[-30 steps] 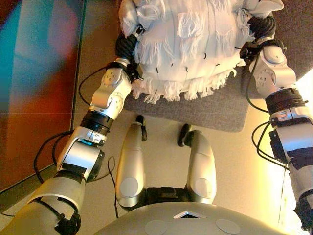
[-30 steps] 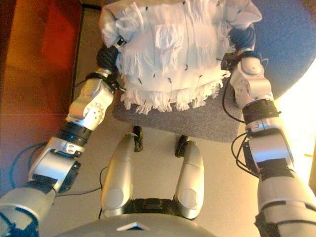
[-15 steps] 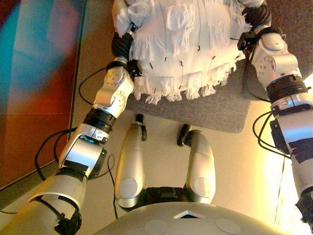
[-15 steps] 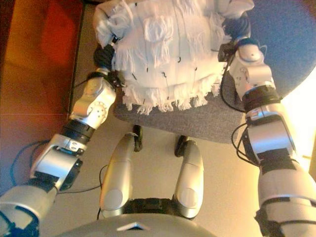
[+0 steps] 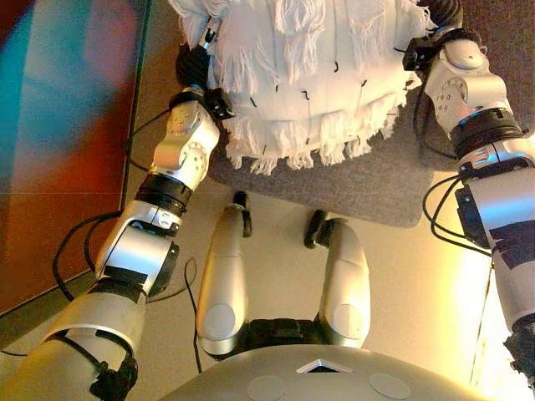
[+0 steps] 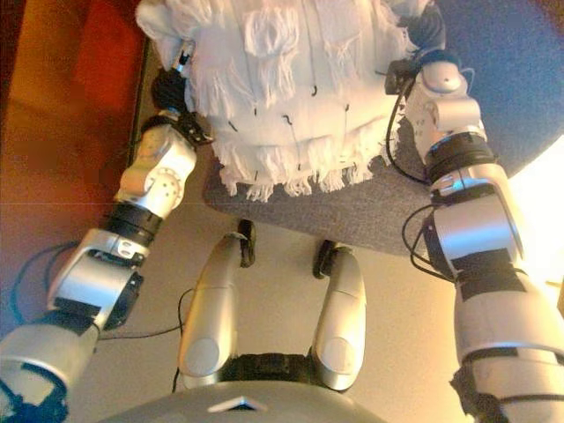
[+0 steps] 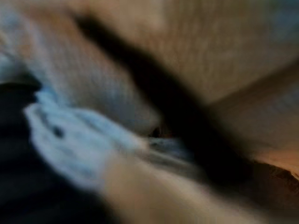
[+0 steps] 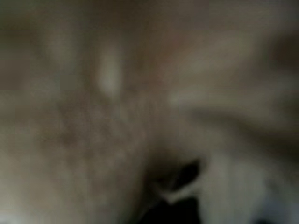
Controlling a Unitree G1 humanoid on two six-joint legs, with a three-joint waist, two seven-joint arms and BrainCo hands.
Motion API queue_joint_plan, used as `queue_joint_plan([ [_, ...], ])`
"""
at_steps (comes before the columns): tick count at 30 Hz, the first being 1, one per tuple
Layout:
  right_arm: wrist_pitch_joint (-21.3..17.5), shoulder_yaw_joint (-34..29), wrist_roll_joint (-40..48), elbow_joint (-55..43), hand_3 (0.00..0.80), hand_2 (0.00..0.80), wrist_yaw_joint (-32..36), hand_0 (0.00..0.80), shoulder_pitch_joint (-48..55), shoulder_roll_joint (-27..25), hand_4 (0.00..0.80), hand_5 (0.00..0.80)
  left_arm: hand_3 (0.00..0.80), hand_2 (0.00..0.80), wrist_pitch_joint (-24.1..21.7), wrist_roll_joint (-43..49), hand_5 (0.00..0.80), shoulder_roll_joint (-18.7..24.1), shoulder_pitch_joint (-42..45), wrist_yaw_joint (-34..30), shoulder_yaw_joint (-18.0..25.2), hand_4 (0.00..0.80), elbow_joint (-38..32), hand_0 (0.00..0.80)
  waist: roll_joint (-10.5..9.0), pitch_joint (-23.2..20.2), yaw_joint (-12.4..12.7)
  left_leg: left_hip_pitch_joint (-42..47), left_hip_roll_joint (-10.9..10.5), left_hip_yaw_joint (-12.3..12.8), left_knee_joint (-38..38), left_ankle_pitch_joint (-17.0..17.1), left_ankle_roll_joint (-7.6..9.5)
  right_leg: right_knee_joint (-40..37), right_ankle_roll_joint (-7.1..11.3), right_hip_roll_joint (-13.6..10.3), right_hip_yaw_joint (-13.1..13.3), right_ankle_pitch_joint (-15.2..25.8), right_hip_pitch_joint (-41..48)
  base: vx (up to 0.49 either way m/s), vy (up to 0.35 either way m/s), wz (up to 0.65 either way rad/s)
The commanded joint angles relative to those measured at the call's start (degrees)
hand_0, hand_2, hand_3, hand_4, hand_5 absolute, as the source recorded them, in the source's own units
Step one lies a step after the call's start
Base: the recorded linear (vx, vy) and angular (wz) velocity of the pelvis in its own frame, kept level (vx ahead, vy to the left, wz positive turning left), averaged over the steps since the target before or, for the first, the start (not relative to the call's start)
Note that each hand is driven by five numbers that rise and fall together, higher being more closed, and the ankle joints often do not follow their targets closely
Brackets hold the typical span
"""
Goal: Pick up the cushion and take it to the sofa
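Note:
A white fringed cushion (image 5: 309, 67) is held up between my two hands, at the top middle of the eye views. My left hand (image 5: 194, 65) presses against its left side and my right hand (image 5: 441, 12) against its right side. Only the dark wrist covers and my left thumb show, the rest of each hand is hidden behind the cushion. The cushion's fringe hangs over a grey fabric surface (image 5: 368, 184) below it. I cannot tell whether the cushion still touches that surface. The wrist views show pale cloth and dark shapes from very close.
The grey fabric surface reaches to the right edge of the view, with a rounded front edge. A dark red and teal panel (image 5: 58, 142) runs along the left side. Beige floor (image 5: 276, 242) lies between the surface and me.
Both arms and the cushion between them have moved further away from me, toward the top of the eye views. More of the grey surface now shows under the fringe.

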Motion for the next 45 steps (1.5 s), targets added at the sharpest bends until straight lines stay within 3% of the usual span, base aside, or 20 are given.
queue_joint_plan([
  [1, -2.7, 2.3, 1.9, -1.8, 0.0, 0.0, -1.2, 0.0, -2.4, 1.8, 0.0, 0.0, 0.0, 0.0, -1.9, -0.5, 0.0, -0.5, -3.9, -1.7, -0.3, 0.0, -1.2, 0.0, 0.85, -1.0, 2.4, 3.5, 3.4, -0.2, -2.0, -6.1, -4.78, -4.3, 3.68, 0.1, 2.3, 4.4, 0.0, 0.0, 0.0, 0.0],
  [8, -3.4, 3.2, 0.2, -4.0, 0.0, 0.0, -3.5, 0.0, -2.4, 1.0, 0.0, 0.0, 0.0, 0.0, -4.5, -0.3, 0.0, 1.1, -2.9, -0.9, 0.5, 0.0, -2.2, 0.0, 0.33, -2.6, 2.4, 9.4, 3.2, 0.0, -7.4, -4.4, -4.73, -9.4, 4.49, 0.3, 1.9, 6.2, 5.0, 0.038, -0.007, -0.04],
  [10, -4.1, 2.9, 0.4, -4.3, 0.0, 0.0, -4.2, 0.0, -2.0, 1.0, 0.0, 0.0, 0.0, 0.0, -4.1, -0.3, 0.0, 2.2, -3.3, -0.6, 0.9, 0.0, -2.5, 0.0, 0.14, -3.8, 2.4, 12.2, 3.0, 0.0, -10.6, -3.2, -4.76, -12.6, 4.85, 0.4, 1.7, 7.0, 7.6, 0.039, -0.023, -0.08],
  [11, -4.3, 2.6, 0.3, -4.6, 0.0, 0.0, -4.4, 0.0, -1.9, 0.9, 0.0, 0.0, 0.0, 0.0, -3.7, -0.4, 0.0, 2.8, -3.5, -0.6, 1.1, 0.0, -2.8, 0.0, -0.14, -4.3, 2.3, 12.9, 2.8, 0.3, -12.7, -0.8, -4.44, -15.0, 4.49, 0.2, 1.2, 9.0, 8.4, 0.006, -0.036, -0.11],
  [19, -2.1, 4.2, -1.0, -6.8, 0.0, 0.0, -2.7, 0.0, -1.4, -2.9, 0.0, 0.0, 0.0, 0.0, 0.1, -1.2, 0.0, 7.7, -3.9, -1.0, 2.4, 0.0, -1.4, 0.0, -1.21, -10.8, 2.2, 24.5, 2.0, 1.6, -24.5, 3.3, -4.71, -27.9, 5.44, 0.3, -1.6, 11.7, 20.6, 0.118, -0.014, -0.06],
  [25, -0.7, 2.4, 1.3, -12.0, 0.0, 0.0, -1.4, 0.0, 4.0, -5.7, 0.0, 0.0, 0.0, 0.0, 1.6, 0.3, 0.0, 8.8, 2.1, -3.4, 4.6, 0.0, -2.8, 0.0, -0.18, -18.2, 1.5, 35.6, 1.5, 3.4, -35.7, 6.9, -5.66, -39.3, 4.66, 2.9, -3.6, 13.0, 33.0, 0.259, 0.031, 0.02],
  [30, -0.2, -2.1, 3.7, -15.2, 0.0, 0.0, -1.9, 0.0, 11.7, -5.8, 0.0, 0.0, 0.0, 0.0, 3.9, 1.5, 0.0, 8.6, 7.6, -3.1, 7.2, 0.0, -4.0, 0.0, -0.07, -23.3, 0.7, 41.2, 1.6, 5.2, -40.0, 7.6, -5.82, -42.9, 4.17, 4.3, -4.1, 13.3, 38.1, 0.22, -0.01, 0.11],
  [39, 2.2, -3.2, 0.4, -20.0, 0.0, 0.0, -0.4, 0.0, 21.5, -2.7, 0.0, 0.0, 0.0, 0.0, 4.1, 1.1, 0.0, 7.5, 15.9, -7.0, 10.2, 0.0, -6.4, 0.0, 0.09, -25.7, 0.3, 46.0, 1.4, 6.3, -40.9, 6.3, -5.17, -44.7, 3.48, 5.0, -3.6, 12.8, 42.8, 0.112, -0.013, -0.07],
  [45, -0.8, -5.6, -0.7, -25.8, 0.0, 0.0, -2.5, 0.0, 26.8, -0.4, 0.0, 0.0, 0.0, 0.0, 2.5, 1.1, 0.0, 6.1, 20.9, -9.2, 12.0, 0.0, -11.3, 0.0, 0.31, -26.2, 0.2, 47.6, 1.4, 6.6, -42.2, 6.0, -4.83, -46.1, 3.28, 5.3, -3.9, 12.9, 44.5, 0.022, -0.008, -0.01],
])
